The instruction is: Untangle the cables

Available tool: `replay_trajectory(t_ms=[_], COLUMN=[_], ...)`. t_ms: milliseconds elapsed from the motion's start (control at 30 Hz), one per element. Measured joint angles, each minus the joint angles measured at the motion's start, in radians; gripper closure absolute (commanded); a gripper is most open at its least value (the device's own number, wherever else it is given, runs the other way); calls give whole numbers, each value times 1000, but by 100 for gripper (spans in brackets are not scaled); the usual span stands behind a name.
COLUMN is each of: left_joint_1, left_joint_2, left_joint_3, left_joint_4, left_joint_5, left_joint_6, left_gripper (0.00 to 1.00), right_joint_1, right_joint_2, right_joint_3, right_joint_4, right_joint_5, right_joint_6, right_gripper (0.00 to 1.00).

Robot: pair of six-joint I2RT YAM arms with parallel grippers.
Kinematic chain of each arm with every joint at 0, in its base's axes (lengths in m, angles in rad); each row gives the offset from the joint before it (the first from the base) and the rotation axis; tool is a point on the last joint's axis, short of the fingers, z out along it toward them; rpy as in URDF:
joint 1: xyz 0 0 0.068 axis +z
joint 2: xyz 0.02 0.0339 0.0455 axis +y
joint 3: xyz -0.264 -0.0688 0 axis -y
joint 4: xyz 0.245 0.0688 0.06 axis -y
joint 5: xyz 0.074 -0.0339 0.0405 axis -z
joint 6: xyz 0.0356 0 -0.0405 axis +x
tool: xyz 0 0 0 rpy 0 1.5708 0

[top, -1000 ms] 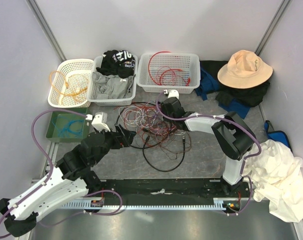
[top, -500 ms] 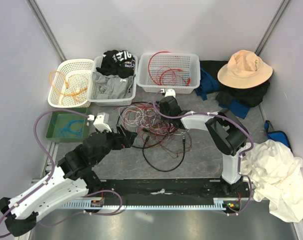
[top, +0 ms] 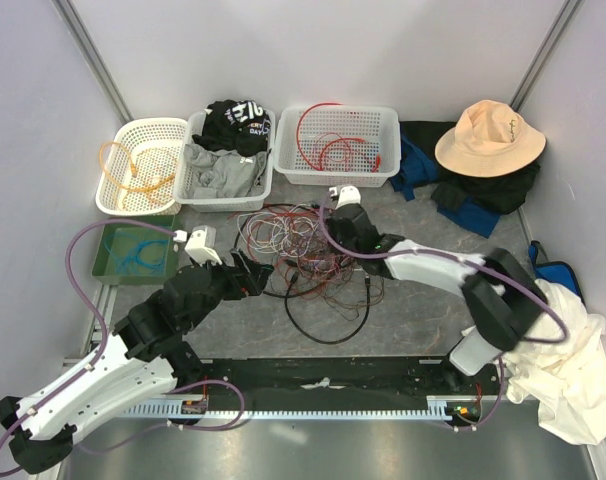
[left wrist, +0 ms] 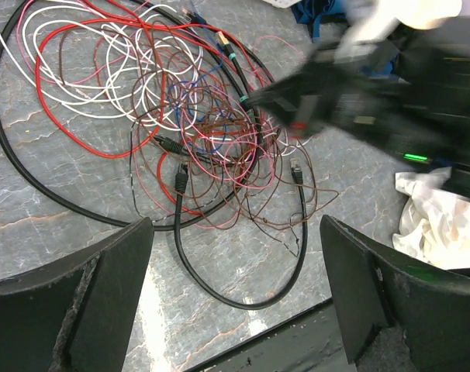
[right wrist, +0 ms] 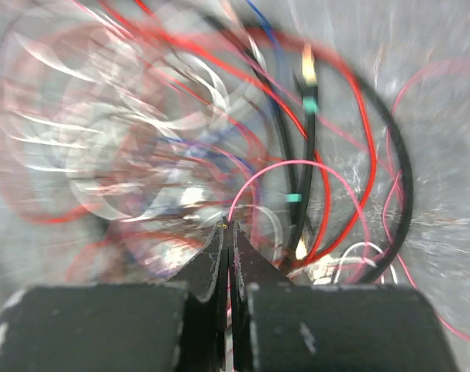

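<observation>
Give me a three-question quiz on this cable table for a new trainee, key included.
1. True or false: the right gripper is shut, with a pink wire running out from its tips.
2. Which basket holds a red cable? A the round one at left; B the one with clothes; C the rectangular basket at right.
3. Fill in: the left gripper hangs over the tangled cables with its jaws ____.
Key: 1 true; 2 C; 3 open.
</observation>
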State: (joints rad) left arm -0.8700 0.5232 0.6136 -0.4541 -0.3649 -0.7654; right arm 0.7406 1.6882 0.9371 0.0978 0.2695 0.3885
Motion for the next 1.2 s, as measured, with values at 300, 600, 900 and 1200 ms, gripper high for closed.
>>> replay_trajectory(t_ms=[300, 600, 900, 1200], left_joint_1=[0, 0, 0, 0], left_joint_2=[2, 8, 101, 91], left_joint_3=[11, -44, -152, -160], left_joint_4=[1, 230, 546, 575], left_joint_5=[-28, 29, 143, 141], left_joint_6=[2, 41, 76, 68], left_gripper=[7, 3, 4, 0], right_joint_1=[72, 76, 79, 80], right_joint_2=[-489, -612, -639, -534], right_joint_3=[50, 92, 220, 744], right_joint_4=[-82, -189, -277, -334], right_joint_5=[14, -55, -110, -90], right_joint_6=[-18, 11, 30, -31], right_gripper=[100, 100, 100, 100])
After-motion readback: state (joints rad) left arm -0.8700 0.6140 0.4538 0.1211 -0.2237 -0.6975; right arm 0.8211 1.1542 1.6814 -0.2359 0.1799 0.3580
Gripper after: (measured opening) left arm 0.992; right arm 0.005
